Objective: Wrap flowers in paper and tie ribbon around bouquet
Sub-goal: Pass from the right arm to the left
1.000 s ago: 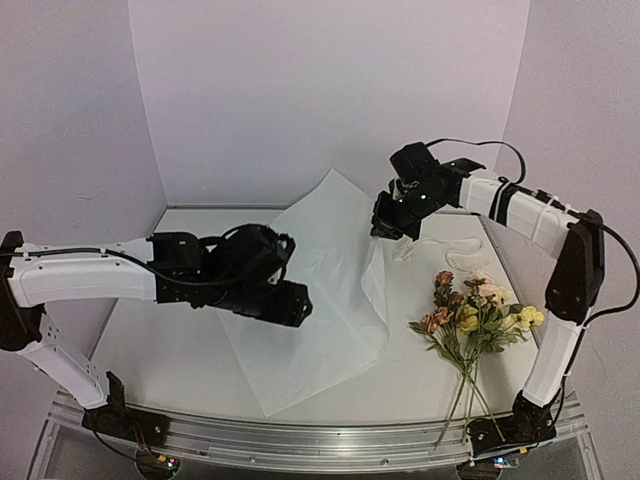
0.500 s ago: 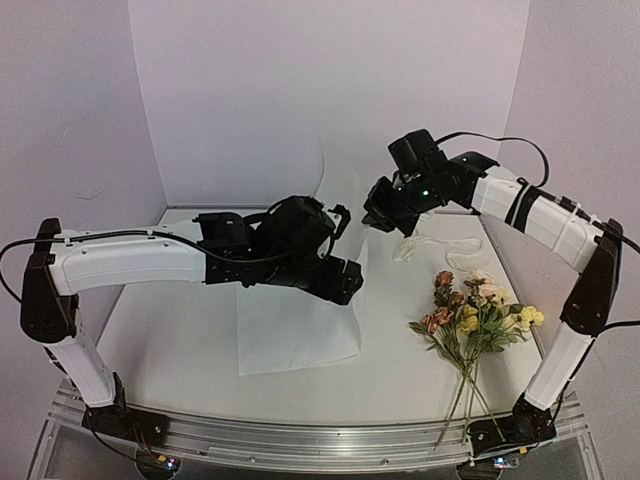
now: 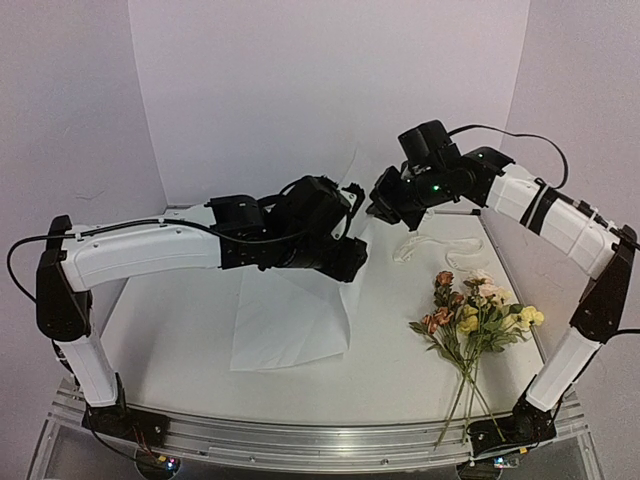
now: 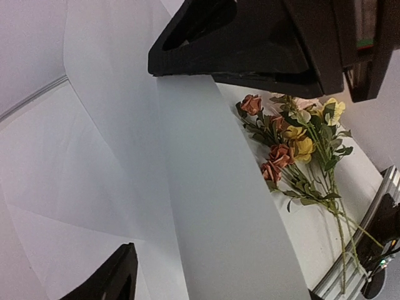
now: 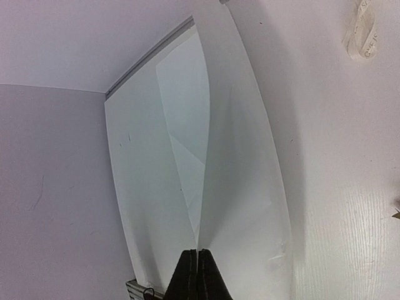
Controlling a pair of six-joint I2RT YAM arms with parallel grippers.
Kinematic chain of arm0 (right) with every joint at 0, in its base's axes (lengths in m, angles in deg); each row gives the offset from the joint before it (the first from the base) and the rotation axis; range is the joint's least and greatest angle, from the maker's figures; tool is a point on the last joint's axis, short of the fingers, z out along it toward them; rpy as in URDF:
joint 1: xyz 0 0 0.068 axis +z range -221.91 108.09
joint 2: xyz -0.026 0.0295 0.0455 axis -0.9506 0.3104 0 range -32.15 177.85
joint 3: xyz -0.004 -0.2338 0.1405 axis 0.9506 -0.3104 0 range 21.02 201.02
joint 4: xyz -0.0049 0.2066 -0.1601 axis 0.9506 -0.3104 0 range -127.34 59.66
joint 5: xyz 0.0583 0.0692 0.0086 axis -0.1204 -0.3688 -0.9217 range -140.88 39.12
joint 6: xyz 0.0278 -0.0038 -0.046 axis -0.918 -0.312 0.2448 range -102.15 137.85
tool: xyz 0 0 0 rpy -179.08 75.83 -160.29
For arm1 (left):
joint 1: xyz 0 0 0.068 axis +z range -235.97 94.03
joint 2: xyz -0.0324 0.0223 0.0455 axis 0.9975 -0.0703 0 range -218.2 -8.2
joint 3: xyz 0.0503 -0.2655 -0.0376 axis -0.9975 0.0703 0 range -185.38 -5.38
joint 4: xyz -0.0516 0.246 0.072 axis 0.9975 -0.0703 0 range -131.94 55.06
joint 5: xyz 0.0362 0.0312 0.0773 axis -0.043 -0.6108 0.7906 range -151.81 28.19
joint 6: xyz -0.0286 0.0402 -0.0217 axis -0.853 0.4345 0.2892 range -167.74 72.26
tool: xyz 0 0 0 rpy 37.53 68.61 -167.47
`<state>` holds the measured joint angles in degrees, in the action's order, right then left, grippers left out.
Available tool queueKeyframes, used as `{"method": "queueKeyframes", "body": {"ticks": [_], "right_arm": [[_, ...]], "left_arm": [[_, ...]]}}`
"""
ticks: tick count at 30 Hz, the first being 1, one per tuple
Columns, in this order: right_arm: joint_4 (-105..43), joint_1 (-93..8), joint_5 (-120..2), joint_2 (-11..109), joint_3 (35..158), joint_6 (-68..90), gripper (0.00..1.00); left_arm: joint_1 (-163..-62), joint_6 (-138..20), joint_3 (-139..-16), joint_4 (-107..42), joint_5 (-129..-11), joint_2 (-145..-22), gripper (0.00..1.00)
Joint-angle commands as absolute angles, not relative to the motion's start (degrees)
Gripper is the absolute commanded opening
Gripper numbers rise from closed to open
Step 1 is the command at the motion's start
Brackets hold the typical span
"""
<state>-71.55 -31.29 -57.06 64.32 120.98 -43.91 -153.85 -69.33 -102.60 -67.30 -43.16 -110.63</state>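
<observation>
My white table [image 3: 170, 350] fills the lower half of the frame, edged along the bottom by a metal rail [image 3: 320, 440]. Left of centre, the lower part of the paper [image 3: 285, 330] lies flat and creased on it; its upper part rises off the surface. The flowers [image 3: 475, 315] lie at the right, stems toward the rail. The ribbon [image 3: 420, 248] sits loosely piled above them, apart.

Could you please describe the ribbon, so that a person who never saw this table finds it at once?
Look at the right half of the white table, where the bunch of yellow, orange-pink and cream artificial flowers lies. Just behind the blooms lies the narrow cream-white fabric ribbon. Unlike the large white paper sheet on its left, it is a slim, loosely curled strip.
</observation>
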Motion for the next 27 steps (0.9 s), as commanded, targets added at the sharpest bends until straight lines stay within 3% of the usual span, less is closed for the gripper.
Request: {"method": "queueKeyframes", "body": {"ticks": [1, 4, 6, 12, 15, 20, 27], "right_arm": [[-70.2, -31.0, -54.5, 58.5, 121.2, -42.3, 0.0], [-70.2, -31.0, -53.0, 55.6, 120.7, -39.5, 0.03], [-70.1, -31.0, -51.4, 53.6, 120.4, -37.1, 0.14], [-70.2, -31.0, -44.8, 46.7, 119.3, -30.2, 0.54], [-70.0, -31.0, -42.4, 44.2, 119.2, -27.0, 0.72], [-70.0, -31.1, -41.2, 43.2, 119.1, -22.7, 0.84], [-70.0, -31.1, -43.8, 48.5, 118.0, -21.6, 0.9]], "left_arm": [[-154.0, -66.7, -110.4, -68.6, -44.1, -113.2, 0.35], [-154.3, -64.9, -115.3, -68.4, -47.4, -114.2, 0.13], [-154.3, -64.1, -119.9, -68.2, -49.7, -114.7, 0.03], [-153.3, -64.4, -135.1, -70.5, -48.4, -116.7, 0.0], [-147.5, -69.6, -136.9, -72.8, -47.8, -114.9, 0.0], [-132.8, -77.2, -120.9, -72.1, -50.1, -104.4, 0.0], [-113.6, -83.2, -96.7, -70.1, -57.0, -91.6, 0.0]]}}
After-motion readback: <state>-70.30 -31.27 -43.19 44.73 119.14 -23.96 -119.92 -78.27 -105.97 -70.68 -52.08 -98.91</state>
